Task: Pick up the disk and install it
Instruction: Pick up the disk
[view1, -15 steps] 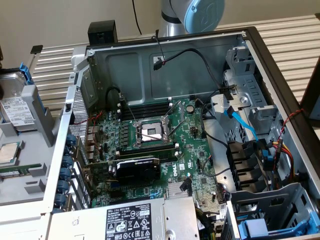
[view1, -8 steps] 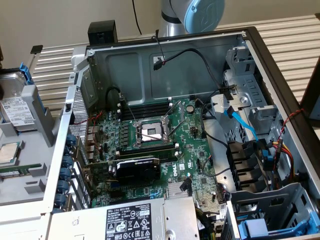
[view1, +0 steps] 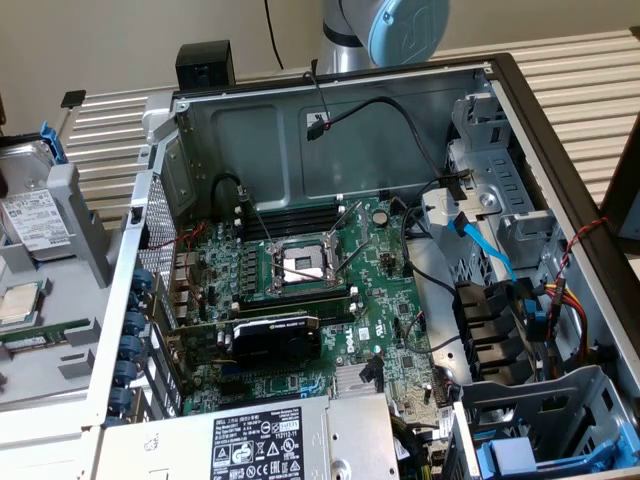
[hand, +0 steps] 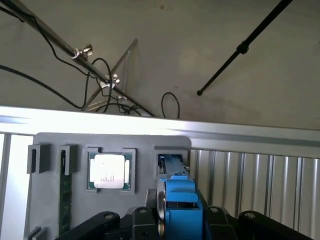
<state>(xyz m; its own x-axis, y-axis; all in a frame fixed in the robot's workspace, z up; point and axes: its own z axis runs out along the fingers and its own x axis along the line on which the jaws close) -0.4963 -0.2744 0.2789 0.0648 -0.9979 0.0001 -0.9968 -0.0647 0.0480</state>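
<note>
The gripper straddles the disk, one side on each flank of its blue frame; whether it has clamped on, I cannot tell. The disk stands on edge in the grey holder beside the square chip, outside the open computer case. By my judgement the pick-up is only at the grasp, and the whole install is left.
</note>
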